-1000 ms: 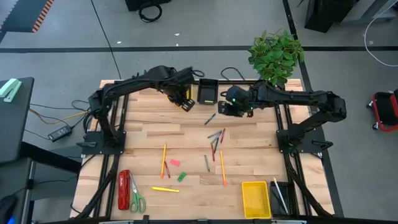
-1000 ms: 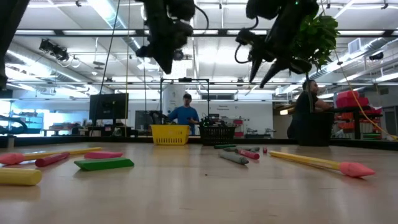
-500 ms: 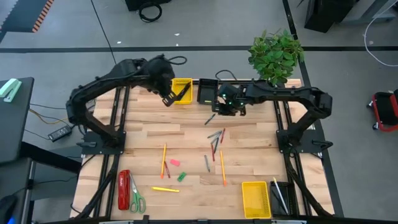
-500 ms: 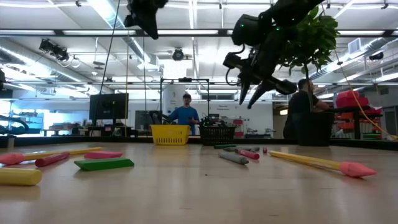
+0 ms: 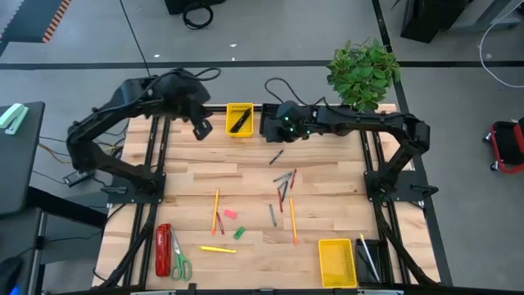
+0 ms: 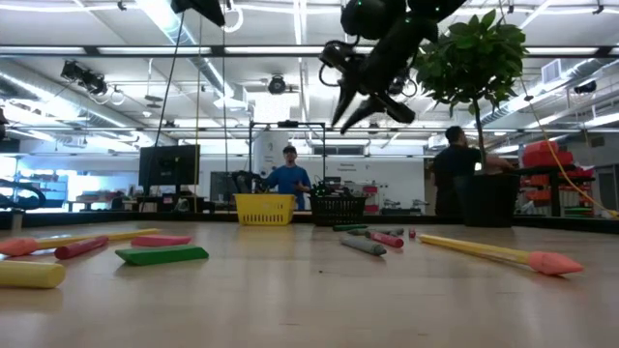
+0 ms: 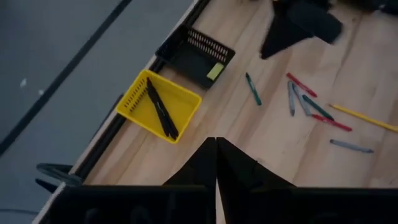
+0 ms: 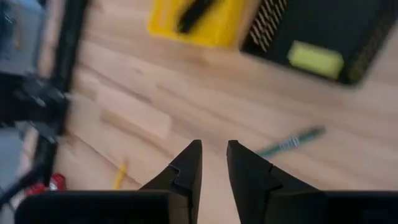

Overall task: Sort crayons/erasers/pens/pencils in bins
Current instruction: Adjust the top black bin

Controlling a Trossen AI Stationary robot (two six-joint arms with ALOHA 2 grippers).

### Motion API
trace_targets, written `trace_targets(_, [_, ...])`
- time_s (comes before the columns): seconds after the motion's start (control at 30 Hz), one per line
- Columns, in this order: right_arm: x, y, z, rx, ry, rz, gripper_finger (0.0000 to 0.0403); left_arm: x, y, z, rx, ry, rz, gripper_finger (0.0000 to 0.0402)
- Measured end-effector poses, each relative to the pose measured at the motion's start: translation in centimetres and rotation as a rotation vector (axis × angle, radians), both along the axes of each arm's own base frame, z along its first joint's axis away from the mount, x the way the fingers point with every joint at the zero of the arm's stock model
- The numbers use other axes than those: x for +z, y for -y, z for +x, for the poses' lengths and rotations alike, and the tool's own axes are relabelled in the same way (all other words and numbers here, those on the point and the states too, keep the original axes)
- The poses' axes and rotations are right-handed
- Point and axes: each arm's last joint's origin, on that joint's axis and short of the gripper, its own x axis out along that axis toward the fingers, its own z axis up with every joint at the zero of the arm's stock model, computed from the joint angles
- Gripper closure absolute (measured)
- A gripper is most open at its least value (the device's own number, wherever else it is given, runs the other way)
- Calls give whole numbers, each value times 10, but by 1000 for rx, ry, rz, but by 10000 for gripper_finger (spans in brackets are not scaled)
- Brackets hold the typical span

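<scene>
At the table's far edge stand a yellow bin (image 5: 240, 119) with black pens (image 7: 161, 112) in it and a black bin (image 7: 196, 56) with a yellow eraser (image 7: 215, 71). My left gripper (image 5: 201, 129) hangs high, left of the yellow bin, shut and empty (image 7: 216, 142). My right gripper (image 5: 276, 134) hovers beside the black bin, fingers a little apart (image 8: 214, 146), nothing between them. A green crayon (image 5: 277, 156) lies below it. More crayons (image 5: 282, 180), orange pencils (image 5: 216, 209), a pink eraser (image 5: 230, 214) and a green eraser (image 5: 239, 233) lie flat mid-table.
A second yellow bin (image 5: 336, 260) and a black bin (image 5: 368, 258) holding pencils sit at the near right corner. A red stapler (image 5: 163, 250) and green-handled scissors (image 5: 178, 260) lie at the near left. A potted plant (image 5: 364, 74) stands at the far right corner.
My left gripper has risen and drawn back from over the yellow bin toward the table's left edge, staying shut; the bin with its pens now shows. My right gripper has moved toward the table's left and far edge, nearer the black bin.
</scene>
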Motion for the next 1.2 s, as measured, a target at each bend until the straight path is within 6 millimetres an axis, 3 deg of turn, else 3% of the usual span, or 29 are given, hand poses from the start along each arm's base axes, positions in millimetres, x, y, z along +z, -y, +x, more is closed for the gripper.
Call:
trace_targets(0.13, [1, 21, 10, -16, 13, 62, 318, 10, 6, -16, -6, 50, 27, 389])
trace_targets(0.33, [-2, 30, 40, -35, -196, 88, 322, 22, 14, -30, -87, 131, 44, 380])
trace_targets(0.53, [-18, 48, 55, -73, -372, 112, 323, 22, 13, -30, -46, 141, 29, 389])
trace_targets(0.93, [-44, 103, 44, -126, -429, 134, 323, 23, 13, -33, 53, 159, 19, 374])
trace_targets(1.2, [-51, 136, 39, -180, -360, 83, 323, 22, 13, -33, 69, 167, 6, 389])
